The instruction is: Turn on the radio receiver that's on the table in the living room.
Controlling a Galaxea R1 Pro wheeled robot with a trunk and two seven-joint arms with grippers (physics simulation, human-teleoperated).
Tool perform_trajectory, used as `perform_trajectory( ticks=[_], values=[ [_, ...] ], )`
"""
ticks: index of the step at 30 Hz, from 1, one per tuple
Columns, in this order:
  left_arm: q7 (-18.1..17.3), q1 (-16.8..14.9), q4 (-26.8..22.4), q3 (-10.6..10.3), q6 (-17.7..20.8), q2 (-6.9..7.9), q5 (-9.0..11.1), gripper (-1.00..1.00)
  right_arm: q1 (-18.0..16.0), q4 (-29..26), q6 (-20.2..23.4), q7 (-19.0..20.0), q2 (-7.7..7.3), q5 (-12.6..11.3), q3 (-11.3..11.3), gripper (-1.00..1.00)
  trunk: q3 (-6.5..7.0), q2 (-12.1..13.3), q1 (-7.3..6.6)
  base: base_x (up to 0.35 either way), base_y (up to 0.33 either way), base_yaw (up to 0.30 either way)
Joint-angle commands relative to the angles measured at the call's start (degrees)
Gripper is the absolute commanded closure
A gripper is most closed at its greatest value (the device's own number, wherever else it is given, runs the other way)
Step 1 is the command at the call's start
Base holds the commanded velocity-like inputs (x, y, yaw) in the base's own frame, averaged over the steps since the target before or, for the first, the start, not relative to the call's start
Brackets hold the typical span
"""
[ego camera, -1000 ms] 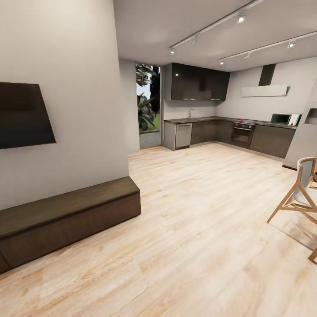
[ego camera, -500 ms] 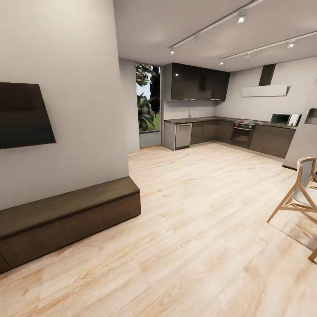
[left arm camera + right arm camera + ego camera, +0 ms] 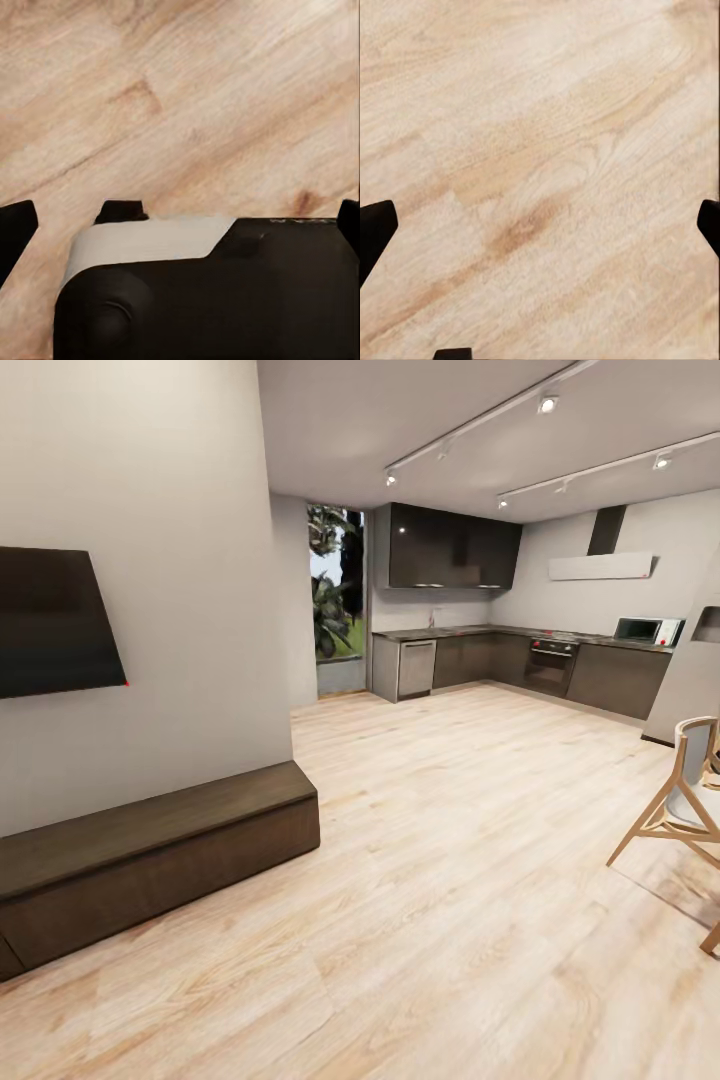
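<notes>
From left: a dark wall screen (image 3: 55,622), a low dark bench (image 3: 150,860), wood floor (image 3: 450,880), the kitchen (image 3: 500,650), a chair (image 3: 675,800). You have no radio ahead; finding it remains. Both grippers (image 3: 180,214) (image 3: 540,225) hang wide apart, empty.

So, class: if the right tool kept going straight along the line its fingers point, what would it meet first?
The wood floor. In the right wrist view the right tool shows its two dark fingertips spread wide at the edges, with nothing but floorboards between and beyond them. How far off the floor lies is unclear.
</notes>
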Motion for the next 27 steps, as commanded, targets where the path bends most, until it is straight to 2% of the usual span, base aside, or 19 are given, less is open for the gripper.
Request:
perform_trajectory(
  ticks=[1, 2, 3, 5, 7, 9, 13, 18, 27],
  values=[
    [0.6, 0.0, -1.7, 0.0, 0.8, 0.0, 0.0, -1.0, -0.1, -0.1, 0.0, 0.0, -0.25, 0.0, 0.0, -1.0, -0.01, 0.0, 0.0, 0.0, 0.0, 0.0],
    [1.7, 0.0, -4.6, 0.0, 3.0, -0.01, 0.0, -1.0, -0.2, -0.1, 0.1, 0.0, -0.59, 0.1, 0.0, -1.0, -0.01, 0.0, 0.0, 0.0, 0.0, 0.0],
    [3.1, -0.2, -10.1, 0.0, 8.0, 0.04, 0.1, -1.0, -0.3, -0.2, 0.1, 0.1, -0.96, 0.1, 0.0, -1.0, -0.01, 0.0, 0.0, 0.0, 0.0, 0.0],
    [3.7, -0.5, -14.2, 0.0, 10.9, 0.16, 0.1, -1.0, -0.3, -0.2, 0.0, 0.1, -1.11, 0.2, 0.1, -1.0, -0.01, 0.0, 0.0, 0.0, 0.0, 0.0],
    [3.9, -0.6, -15.8, 0.1, 11.6, 0.16, 0.1, -1.0, -0.3, -0.2, 0.0, 0.0, -1.16, 0.2, 0.1, -1.0, -0.01, 0.0, 0.0, 0.0, 0.0, 0.0],
    [3.9, -0.7, -16.7, 0.1, 10.7, 0.31, 0.1, -1.0, -0.3, -0.2, -0.1, 0.0, -1.19, 0.2, 0.2, -1.0, -0.01, 0.0, 0.0, 0.0, 0.0, 0.0],
    [4.0, -0.7, -17.0, 1.4, 4.2, 0.59, 0.0, -1.0, -0.3, 0.0, -0.2, -0.2, -1.21, 0.3, 0.3, -1.0, -0.01, 0.0, 0.0, 0.0, 0.0, 0.0],
    [4.1, -0.7, -17.0, 2.0, 2.6, 0.55, -0.1, -1.0, -0.3, 0.1, -0.3, -0.4, -1.16, 1.5, 0.2, -1.0, -0.01, 0.0, 0.0, 0.0, 0.0, 0.0],
    [4.2, -0.8, -17.0, 2.1, 2.4, 0.64, -0.1, -1.0, -0.3, 0.1, -0.3, -0.5, -1.13, 1.7, 0.2, -1.0, -0.01, 0.0, 0.0, 0.0, 0.0, -0.036]
  ],
)
